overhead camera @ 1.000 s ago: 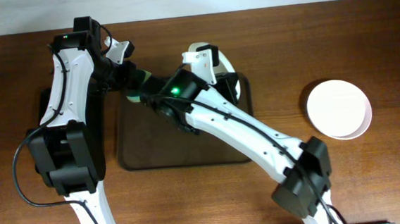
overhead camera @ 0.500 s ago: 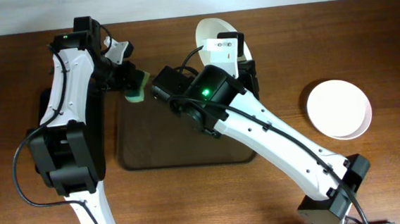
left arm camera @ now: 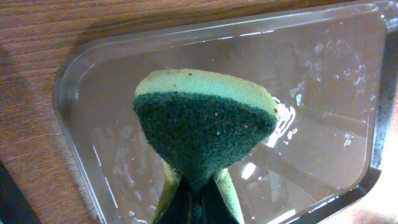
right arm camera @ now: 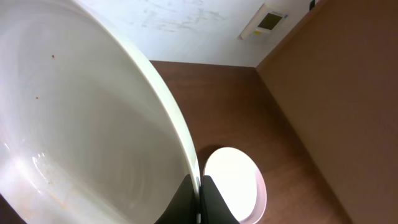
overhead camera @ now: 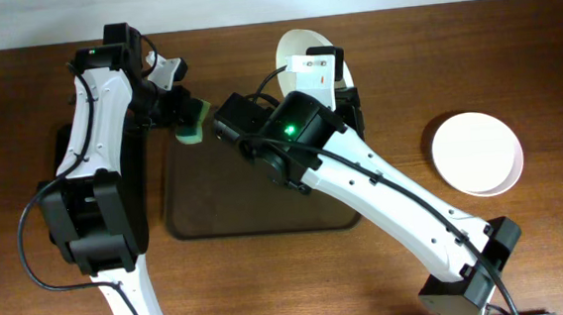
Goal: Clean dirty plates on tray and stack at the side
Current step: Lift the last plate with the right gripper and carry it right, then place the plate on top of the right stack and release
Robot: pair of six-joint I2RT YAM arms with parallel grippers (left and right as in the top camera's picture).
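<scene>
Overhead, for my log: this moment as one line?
left gripper: shut on sponge | right gripper: shut on tilted plate | second plate: on table

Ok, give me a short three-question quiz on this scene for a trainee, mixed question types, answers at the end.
1. True or false: the right gripper holds a round white plate by its rim, tilted up above the far edge of the large dark brown rectangular tray.
2. What is the left gripper shut on? A) a green sponge with a dark scouring face B) a white cloth C) nothing
3. Fill in: in the overhead view, the second white plate lies flat on the wooden table, off the tray to its ____ side.
Key: 1 true; 2 A; 3 right.
</scene>
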